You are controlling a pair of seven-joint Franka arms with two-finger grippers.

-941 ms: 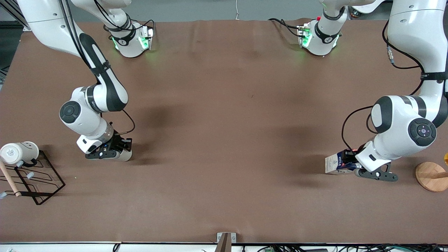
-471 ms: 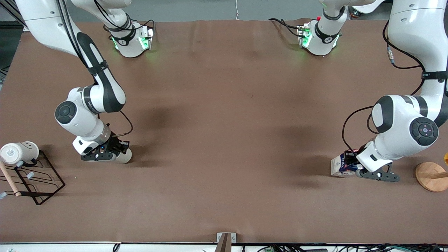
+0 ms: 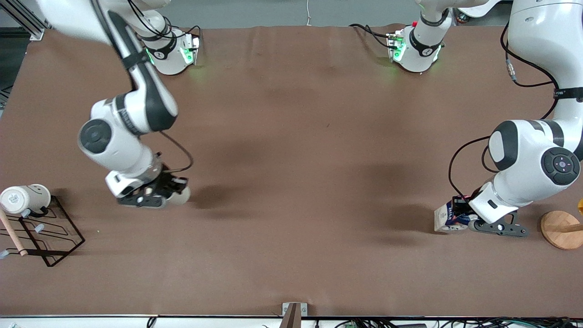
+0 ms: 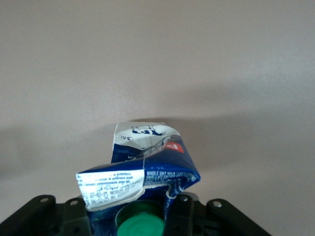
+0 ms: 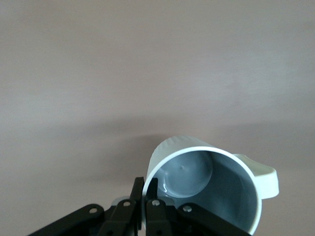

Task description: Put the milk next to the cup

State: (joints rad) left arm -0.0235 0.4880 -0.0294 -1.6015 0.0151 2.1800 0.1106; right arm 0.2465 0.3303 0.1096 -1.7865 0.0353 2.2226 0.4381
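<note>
Table (image 3: 291, 150) covered in brown, seen from the front camera, carries both arms' work toward its two ends. At the left arm's end the left gripper (image 3: 460, 218) is well above the table, its jaws closed on the milk (image 3: 445, 219), whose white and dark blue body sticks out from under the wrist toward the middle of the table; whether its base touches the table cannot be told here. A round wooden base (image 3: 561, 229) lies just beside that gripper, closer to the table's edge. At the right arm's end the right gripper (image 3: 166, 195) carries the cup (image 3: 181, 195), a beige rim showing past the black fingers, with its shadow on the table beside it. Milk and cup are well apart, with the bare middle of the table between them. Close to the table's edge at the right arm's end stands a black wire rack (image 3: 43, 232) with a white mug (image 3: 25, 198) on its farther corner and a wooden stick (image 3: 11, 234) across it.

In the left wrist view the carton (image 4: 147, 169) sits between the jaws, its creased gable top and green cap (image 4: 141, 226) close to the camera, its blue and white body pointing away over plain table.

In the right wrist view the jaws pinch narrow on the mug's (image 5: 209, 184) rim, one finger (image 5: 153, 194) inside the grey-blue inside, the other outside. The small handle (image 5: 261, 174) points away from the fingers.
</note>
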